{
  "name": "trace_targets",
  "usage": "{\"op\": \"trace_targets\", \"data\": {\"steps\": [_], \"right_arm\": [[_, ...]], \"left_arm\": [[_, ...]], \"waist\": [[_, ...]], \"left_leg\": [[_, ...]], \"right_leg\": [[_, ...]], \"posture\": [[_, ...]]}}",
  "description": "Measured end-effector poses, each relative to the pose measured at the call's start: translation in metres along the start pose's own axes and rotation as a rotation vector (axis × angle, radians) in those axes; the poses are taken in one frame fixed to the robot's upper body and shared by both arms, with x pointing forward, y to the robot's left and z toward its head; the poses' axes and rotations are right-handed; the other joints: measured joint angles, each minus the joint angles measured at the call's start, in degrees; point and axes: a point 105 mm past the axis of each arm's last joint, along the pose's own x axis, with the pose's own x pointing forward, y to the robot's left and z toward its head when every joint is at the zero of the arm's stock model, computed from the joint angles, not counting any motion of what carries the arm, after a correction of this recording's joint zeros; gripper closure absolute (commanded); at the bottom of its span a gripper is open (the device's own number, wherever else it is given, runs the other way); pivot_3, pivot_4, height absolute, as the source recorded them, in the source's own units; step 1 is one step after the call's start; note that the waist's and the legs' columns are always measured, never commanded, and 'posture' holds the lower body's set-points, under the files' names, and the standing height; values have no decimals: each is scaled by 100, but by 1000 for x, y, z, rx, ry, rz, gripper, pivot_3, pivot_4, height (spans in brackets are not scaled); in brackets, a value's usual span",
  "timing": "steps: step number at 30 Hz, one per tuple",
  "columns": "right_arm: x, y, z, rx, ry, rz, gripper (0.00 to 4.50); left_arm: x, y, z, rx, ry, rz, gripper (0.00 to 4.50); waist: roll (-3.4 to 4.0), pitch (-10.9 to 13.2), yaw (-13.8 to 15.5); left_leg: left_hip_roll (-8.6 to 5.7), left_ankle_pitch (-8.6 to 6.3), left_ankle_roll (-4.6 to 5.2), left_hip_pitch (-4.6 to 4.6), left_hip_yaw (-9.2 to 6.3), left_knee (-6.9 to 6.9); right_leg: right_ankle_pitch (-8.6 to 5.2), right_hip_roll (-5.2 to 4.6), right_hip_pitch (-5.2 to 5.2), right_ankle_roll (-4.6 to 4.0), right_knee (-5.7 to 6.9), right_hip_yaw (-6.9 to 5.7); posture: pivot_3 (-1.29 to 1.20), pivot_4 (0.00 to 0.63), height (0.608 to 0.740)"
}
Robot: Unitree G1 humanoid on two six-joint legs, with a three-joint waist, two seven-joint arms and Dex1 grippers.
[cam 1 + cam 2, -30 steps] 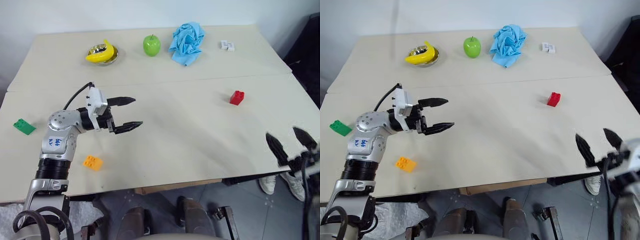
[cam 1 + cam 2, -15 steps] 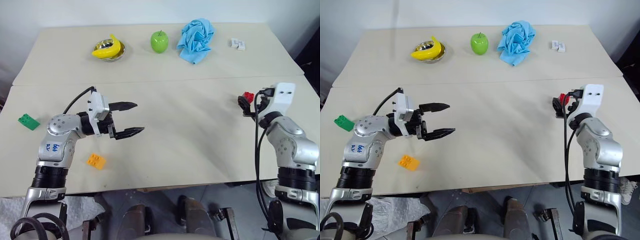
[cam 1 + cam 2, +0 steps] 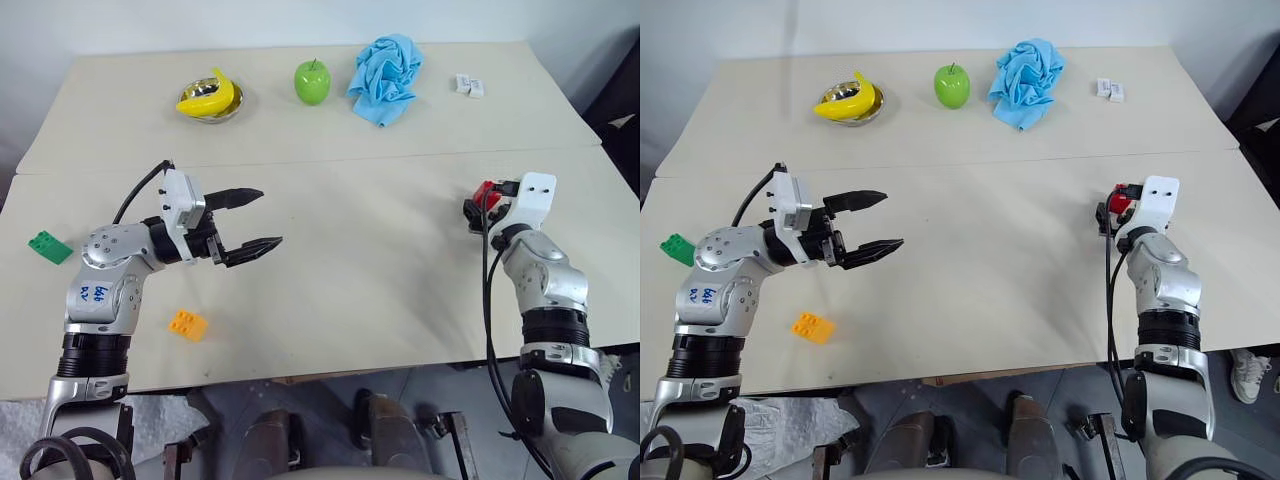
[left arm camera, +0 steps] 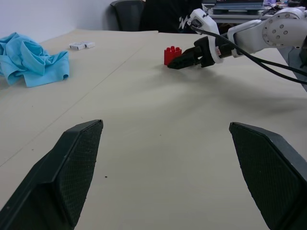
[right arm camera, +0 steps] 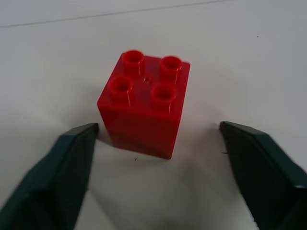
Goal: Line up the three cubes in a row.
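Right gripper (image 5: 153, 139): at the right side of the table (image 3: 380, 250), its two fingers apart with the red brick between them; one finger's tip sits just beside the brick's side, the other stands off, so nothing is clamped.
Red brick (image 5: 144, 103): upright on the table, four studs up, just in front of the right gripper's fingertips.
Left gripper (image 3: 253, 218): hangs over the left half of the table, pointing toward the middle, fingers spread wide and holding nothing.
Orange-yellow brick (image 3: 187, 324): on the table near the front edge, below the left arm, well apart from the other two bricks.
Green brick (image 3: 49, 247): at the far left edge of the table, beyond the left arm's elbow.
Bricks together: scattered, red at the right, green and orange-yellow at the left; not in a row.
Back of the table: a metal bowl (image 3: 203, 108) with a banana (image 3: 208, 96) in it, a green apple (image 3: 312, 82), a crumpled blue cloth (image 3: 385, 65), and two small white blocks (image 3: 468, 85) lying close together.
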Motion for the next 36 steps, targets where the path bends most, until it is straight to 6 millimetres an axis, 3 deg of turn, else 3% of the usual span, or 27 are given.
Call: {"op": "trace_targets", "data": {"steps": [4,5,10,12,16,18,21,26,30,36], "right_arm": [[-1,8,-1,-34,-21,58,2966],[-1,10,-1,-41,-22,71,3048],[-3,13,0,-60,-14,139,3044],[-7,23,3,-77,-19,241,3044],[-32,80,21,-173,-66,686,3044],[-59,110,21,-299,-67,993,3044],[-77,131,12,-382,-22,1234,3044],[-78,140,-1,-527,12,1412,3044],[-80,134,-30,-627,83,1542,3044],[-71,130,-30,-657,82,1548,3044]], "left_arm": [[0,1,1,6,-3,2,0],[-1,1,2,7,-3,4,0],[-2,2,1,9,-4,10,0],[-3,2,1,8,-3,15,0],[-6,2,1,12,4,15,0],[-13,-1,-1,-17,11,4,0],[-20,-3,-3,-43,18,-5,0],[-27,-10,-9,-37,54,-24,0],[-32,-13,-13,-24,57,-14,0],[-42,-11,-13,-2,70,15,0]], "waist": [[1,0,-4],[1,0,-5],[1,0,-1],[1,0,-1],[1,0,-8],[1,0,-15],[-1,0,-8],[-1,0,20],[-1,0,-3],[0,0,-46]], "left_leg": [[1,0,0,1,1,0],[1,0,0,1,0,0],[1,0,-1,1,0,1],[1,0,-1,0,-1,1],[2,0,-1,4,-3,3],[2,0,-1,8,-2,4],[3,0,0,5,-1,13],[2,0,-1,1,1,33],[4,0,-1,0,-5,34],[11,0,-1,2,-29,41]], "right_leg": [[0,2,0,0,0,0],[0,1,0,0,0,1],[0,1,0,0,0,1],[0,2,-1,0,-1,2],[0,7,0,0,-1,2],[0,9,1,0,-2,2],[0,6,4,0,0,-2],[1,1,17,1,3,-17],[1,2,16,1,3,-19],[1,3,15,1,9,-15]], "posture": [[0,150,740],[0,150,740],[0,150,740],[0,150,740],[0,150,740],[0,150,740],[0,150,740],[0,150,740],[0,150,740],[0,150,740]]}}
